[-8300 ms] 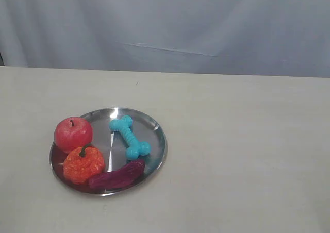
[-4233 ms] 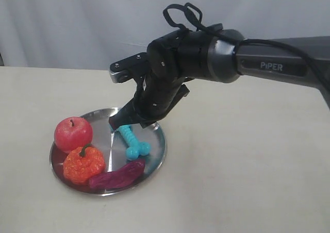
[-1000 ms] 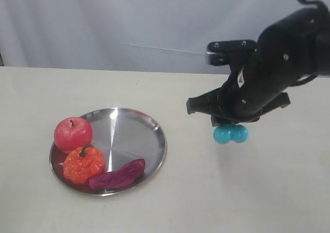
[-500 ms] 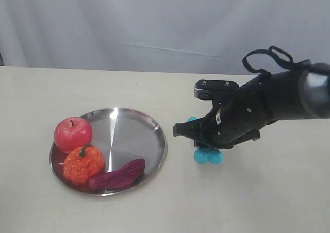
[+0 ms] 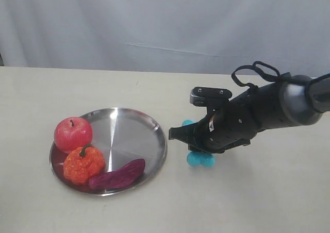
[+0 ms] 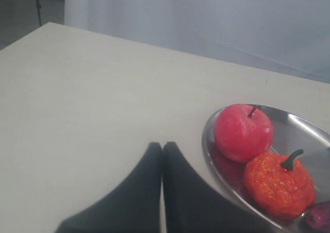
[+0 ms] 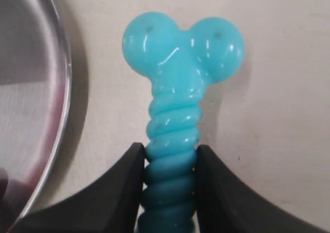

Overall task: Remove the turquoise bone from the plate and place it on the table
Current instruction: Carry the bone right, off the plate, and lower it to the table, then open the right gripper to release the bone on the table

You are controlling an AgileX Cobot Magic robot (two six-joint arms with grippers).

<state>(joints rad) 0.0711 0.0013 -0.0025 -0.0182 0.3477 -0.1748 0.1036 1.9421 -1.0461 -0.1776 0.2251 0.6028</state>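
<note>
The turquoise bone (image 5: 200, 160) is off the plate, low over the beige table (image 5: 268, 192) just right of the plate's rim. My right gripper (image 5: 198, 140) is shut on its ribbed shaft. The right wrist view shows the bone (image 7: 178, 83) with both knobs close to the tabletop and the black fingers (image 7: 121, 186) pressing the shaft from both sides. I cannot tell whether the knobs touch the table. The silver plate (image 5: 131, 127) lies at the left. My left gripper (image 6: 162, 149) is shut and empty well above the table, away from the plate.
On the plate rest a red apple (image 5: 73, 133), an orange pumpkin-like toy (image 5: 83, 164) and a purple sweet potato (image 5: 117, 175). The left wrist view shows the apple (image 6: 243, 131) and the orange toy (image 6: 278, 183). A grey curtain (image 5: 165, 21) hangs behind the table.
The right gripper took the bone off the plate and carried it right. Over the last second it came down and a little left toward the table beside the plate.
</note>
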